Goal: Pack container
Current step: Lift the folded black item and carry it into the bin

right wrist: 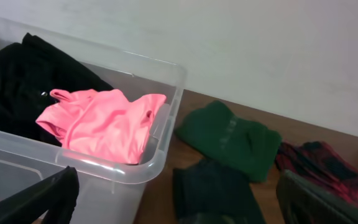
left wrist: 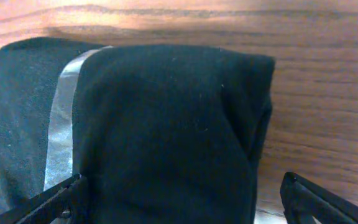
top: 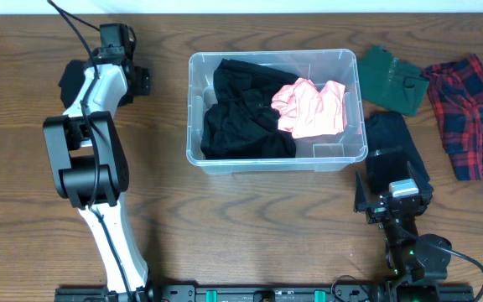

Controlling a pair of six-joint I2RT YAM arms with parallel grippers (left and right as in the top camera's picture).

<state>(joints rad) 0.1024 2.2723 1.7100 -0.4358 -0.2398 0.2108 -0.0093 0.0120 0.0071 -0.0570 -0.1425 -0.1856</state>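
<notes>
Jaws of the left gripper [left wrist: 182, 196] stand wide and clamp nothing. A folded black garment [left wrist: 166, 124] with a grey stripe [left wrist: 59, 124] fills the space ahead of and between the fingers; whether either finger touches the fabric cannot be told. This garment lies on the desk [left wrist: 316, 93] near the far left corner, largely hidden under the left arm in the overhead view. Jaws of the right gripper [right wrist: 176, 199] also stand wide and hold nothing; the gripper sits near the front edge of the desk on the right side, pointed toward the far edge. Just ahead of it lies a dark folded garment [top: 395, 147], flat on the desk and beside the right wall of the container [top: 225, 164]. The container is a clear rectangular bin standing upright at the middle of the desk, nearer the far edge than the front edge, well apart from the left gripper but close to the right one. Inside it, black garments [top: 241, 117] cover the left and centre of the floor, and a pink garment [top: 310, 109] lies crumpled against the right side, partly over the black fabric. A green garment [top: 390, 80] lies on the desk just beyond the container's far right corner. A red and blue plaid shirt [top: 472, 113] lies spread near the right edge, next to the green garment.
</notes>
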